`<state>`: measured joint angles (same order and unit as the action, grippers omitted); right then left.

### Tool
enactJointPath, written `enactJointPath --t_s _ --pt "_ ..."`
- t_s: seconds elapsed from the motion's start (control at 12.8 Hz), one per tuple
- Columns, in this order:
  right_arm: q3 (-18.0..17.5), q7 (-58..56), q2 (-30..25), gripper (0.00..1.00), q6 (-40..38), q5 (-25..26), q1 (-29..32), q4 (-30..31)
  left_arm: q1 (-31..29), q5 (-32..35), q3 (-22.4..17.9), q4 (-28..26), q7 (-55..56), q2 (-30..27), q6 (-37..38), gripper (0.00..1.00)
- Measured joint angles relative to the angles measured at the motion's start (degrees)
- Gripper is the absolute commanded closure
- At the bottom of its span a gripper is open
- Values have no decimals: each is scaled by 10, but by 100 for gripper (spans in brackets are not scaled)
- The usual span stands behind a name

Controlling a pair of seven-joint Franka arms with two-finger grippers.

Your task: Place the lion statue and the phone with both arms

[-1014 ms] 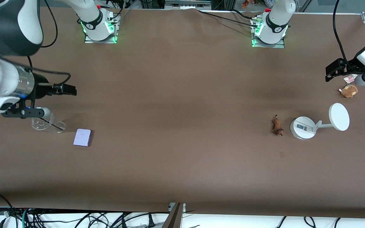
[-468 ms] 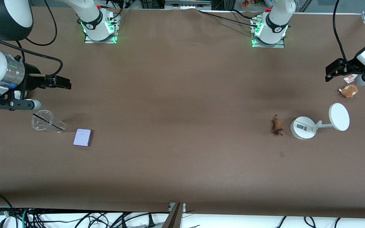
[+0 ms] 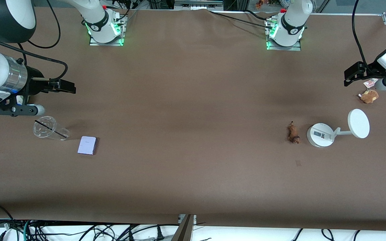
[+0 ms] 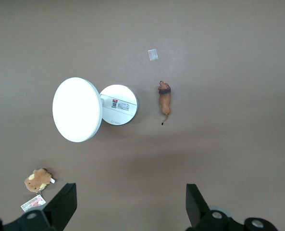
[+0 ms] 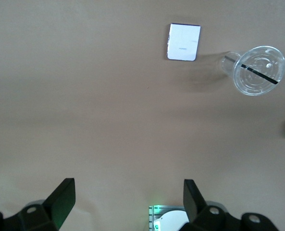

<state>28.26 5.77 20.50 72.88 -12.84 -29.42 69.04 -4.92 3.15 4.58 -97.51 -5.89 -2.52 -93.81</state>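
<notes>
- The right gripper (image 3: pixel 66 87) hung with its fingers spread wide and nothing between them, above bare table at the right arm's end
- Its wrist view looked straight down past both fingers (image 5: pixel 60 197) onto the phone (image 3: pixel 87 145), which lay flat and untouched on the brown table (image 3: pixel 193 100), nearer the front camera than the gripper
- A clear plastic cup (image 3: pixel 48 130) with a dark straw lay just beside the phone, toward the right arm's end; the two were close but did not appear to touch
- The left gripper (image 3: pixel 350 76) was likewise fully spread and empty, held up over the left arm's end of the table
- A small fuzzy plush (image 3: pixel 369 96) with a tag lay almost under it; that was not the target
- The lion statue (image 3: pixel 293 133) lay on its side just beside the round base of a white stand (image 3: pixel 320 135) carrying a disc, with a narrow gap between them
- To do the reach well, each arm probably needed to centre over its own item and descend vertically: the right closing across the phone's short sides, clear of the cup; the left pinching across the lion's narrow body, a finger slipping into the gap by the stand
</notes>
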Motion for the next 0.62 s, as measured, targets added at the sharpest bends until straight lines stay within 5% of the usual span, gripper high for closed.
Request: enactJointPath --t_s 0.16,0.23,0.47,0.62 --pt "-21 0 -1 1 -4 10 19 0 0 0 0 0 0 0 0 0" --pt "-65 0 -5 1 -5 24 56 0 0 0 0 0 0 0 0 0" --pt "-269 17 -27 1 -9 98 221 2 0 0 0 0 0 0 0 0" --pt "-324 32 -54 1 -5 112 264 31 0 0 0 0 0 0 0 0"
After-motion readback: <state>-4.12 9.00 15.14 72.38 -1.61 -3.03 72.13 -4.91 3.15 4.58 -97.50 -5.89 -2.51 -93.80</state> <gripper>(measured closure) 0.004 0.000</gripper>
